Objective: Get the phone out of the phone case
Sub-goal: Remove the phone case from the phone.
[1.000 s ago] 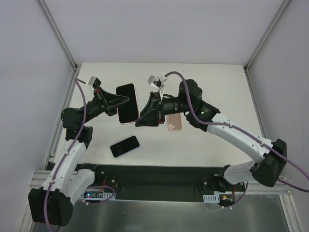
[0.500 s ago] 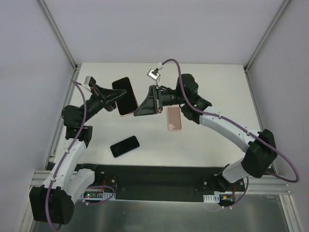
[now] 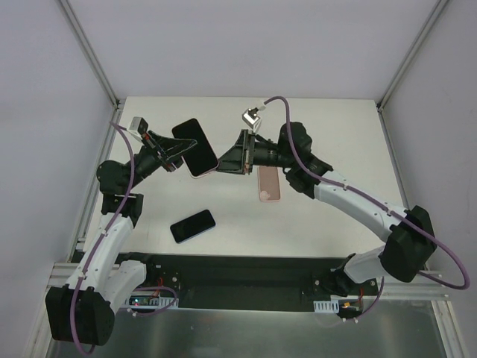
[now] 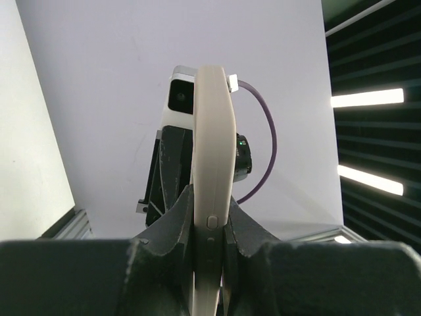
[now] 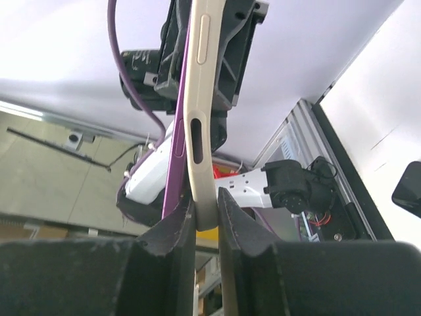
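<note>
At the left, the left gripper (image 3: 179, 152) is clenching one long edge of the phone (image 3: 195, 146) and holding it raised above the table (image 3: 335, 142), with the dark screen tilted and facing upward. The phone is sitting inside its phone case (image 4: 212, 145), whose pale rim is showing around the screen. In the left wrist view the case is appearing edge-on and upright between the two dark fingers (image 4: 172, 220), which are pressing on both of its faces just beside a side button. Nearer the front edge of the table, a second black phone (image 3: 192, 225) is lying flat, well apart from both arms. Moving right, the right gripper (image 3: 223, 162) is clamping the opposite, lower right edge of the same cased phone. In the right wrist view the cream rim, with an oval cut-out in it, is rising from between fingers (image 5: 172, 230) closed tight on it. Further right, a pink phone-shaped item (image 3: 270, 184) is lying flat on the table, partly beneath the right wrist.
</note>
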You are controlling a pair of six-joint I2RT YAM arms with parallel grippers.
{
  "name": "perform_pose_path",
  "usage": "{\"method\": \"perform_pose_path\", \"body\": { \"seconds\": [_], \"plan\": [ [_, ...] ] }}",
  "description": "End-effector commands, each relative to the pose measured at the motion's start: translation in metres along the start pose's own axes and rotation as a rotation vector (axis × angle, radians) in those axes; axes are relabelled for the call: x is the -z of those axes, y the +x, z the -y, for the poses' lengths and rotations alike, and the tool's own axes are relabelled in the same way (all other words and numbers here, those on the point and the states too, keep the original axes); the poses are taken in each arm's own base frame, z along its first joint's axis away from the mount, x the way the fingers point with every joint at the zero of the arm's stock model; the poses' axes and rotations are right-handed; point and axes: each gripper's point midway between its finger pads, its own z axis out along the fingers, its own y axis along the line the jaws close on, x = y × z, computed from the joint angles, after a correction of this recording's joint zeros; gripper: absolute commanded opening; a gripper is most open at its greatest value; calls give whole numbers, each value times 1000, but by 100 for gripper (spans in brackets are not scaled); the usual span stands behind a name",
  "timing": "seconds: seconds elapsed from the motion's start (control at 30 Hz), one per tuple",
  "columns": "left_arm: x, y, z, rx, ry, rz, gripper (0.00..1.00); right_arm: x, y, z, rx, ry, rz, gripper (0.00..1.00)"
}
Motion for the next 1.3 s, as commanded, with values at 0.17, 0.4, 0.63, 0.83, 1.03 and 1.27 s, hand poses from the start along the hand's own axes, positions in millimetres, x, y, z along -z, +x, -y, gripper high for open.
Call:
{"method": "perform_pose_path", "body": {
  "seconds": [0.17, 0.4, 0.63, 0.83, 1.03, 1.27],
  "plan": [
    [27, 82, 25, -146, 46, -371, 0, 12, -82, 80, -59, 303, 484, 15],
    [24, 77, -1, -155, 19, -364, 0, -19, -73, 67, -63, 239, 415, 27],
    [16, 78, -16, -149, 7, -384, 0, -38, -63, 67, -65, 208, 355, 15],
    [12, 74, -25, -164, -12, -388, 0, -23, -57, 72, -12, 255, 378, 1],
    [8, 67, -51, -189, -96, -383, 0, 12, -50, 86, 66, 444, 407, 1],
    [4, 58, -80, -205, -155, -380, 56, 59, -44, 111, 126, 645, 477, 1]
  ]
}}
